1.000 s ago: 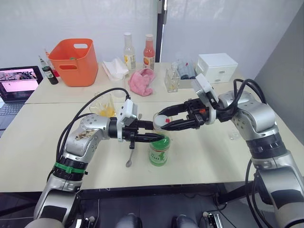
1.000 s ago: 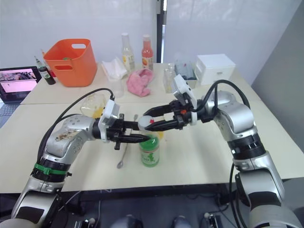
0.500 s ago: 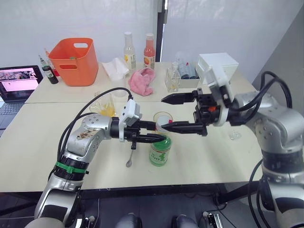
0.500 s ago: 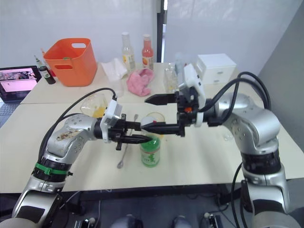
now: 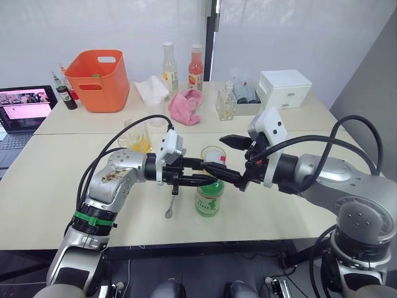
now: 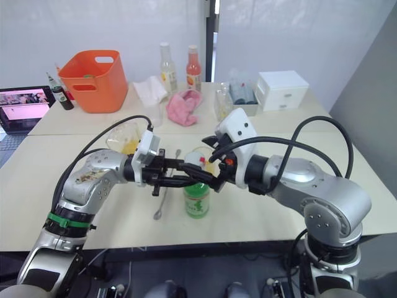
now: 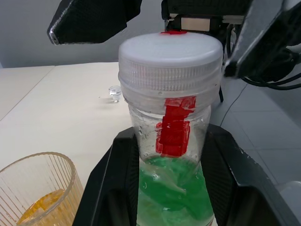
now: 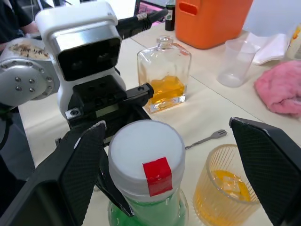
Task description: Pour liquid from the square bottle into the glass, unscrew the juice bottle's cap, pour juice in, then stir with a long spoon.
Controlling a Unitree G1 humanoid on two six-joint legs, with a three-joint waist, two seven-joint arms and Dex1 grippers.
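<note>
Gripping neck of clear plastic juice bottle of green liquid [image 5: 209, 196], upright near table front edge: left gripper [image 5: 209, 178]. White round cap w/ red mark [image 8: 146, 155] sitting on top. Right gripper [image 8: 175, 155] is straddling cap, fingers spread wide, not touching. Ribbed glass w/ orange liquid [image 8: 225, 194] standing just behind.

The pale desk [image 5: 49, 192] is carrying plenty: the juice bottle [image 5: 209, 197] standing near its front edge, the long spoon [image 5: 170, 203] lying just beside, the glass [image 5: 213, 155] behind. Farther back are sitting the square bottle [image 5: 136, 138], an orange bin [image 5: 96, 79], a pink cloth [image 5: 186, 105], a white box [image 5: 283, 88] and a laptop [image 5: 23, 108].
</note>
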